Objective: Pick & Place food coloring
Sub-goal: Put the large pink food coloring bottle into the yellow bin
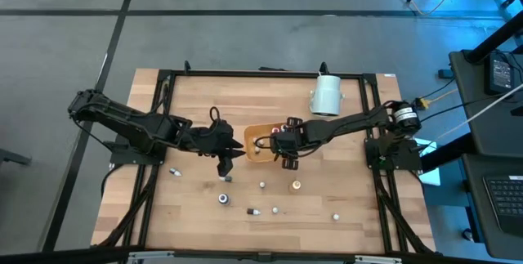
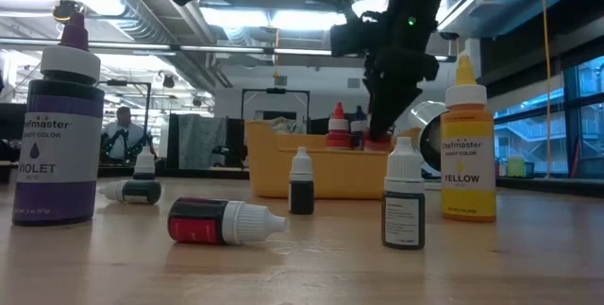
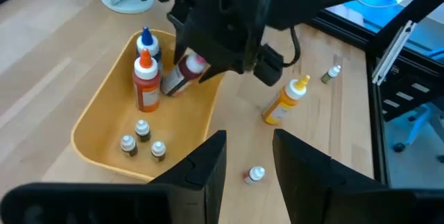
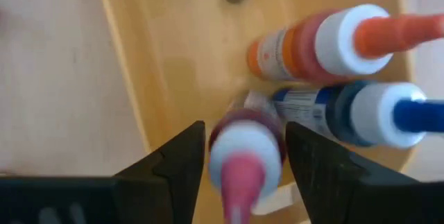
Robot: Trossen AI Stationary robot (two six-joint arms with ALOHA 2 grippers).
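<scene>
Food coloring bottles stand in the orange tray (image 1: 255,137): an orange-capped one (image 3: 146,82), a blue-capped one (image 3: 147,44) and three tiny ones (image 3: 142,141). A pink-capped dark red bottle (image 3: 182,73) leans in the tray, its base on the tray floor. My right gripper (image 4: 244,134) points steeply down over it, open, with one finger on either side of its upper end (image 4: 244,151). My left gripper (image 3: 250,148) hovers open and empty above the table beside the tray's left end (image 1: 229,162). My right gripper's fingers (image 4: 187,161) flank the pink-capped bottle's shoulder from above, slanting down. I cannot tell whether they touch it. The bottle's base rests on the tray floor (image 4: 180,50) and the bottle tilts toward the gripper.
Loose bottles lie and stand on the near half of the table: a yellow one (image 1: 296,185), a violet one (image 2: 61,135), a red one on its side (image 2: 222,222) and small ones (image 1: 222,199). A white cylinder (image 1: 327,95) stands at the far right. Black frame rails edge the table.
</scene>
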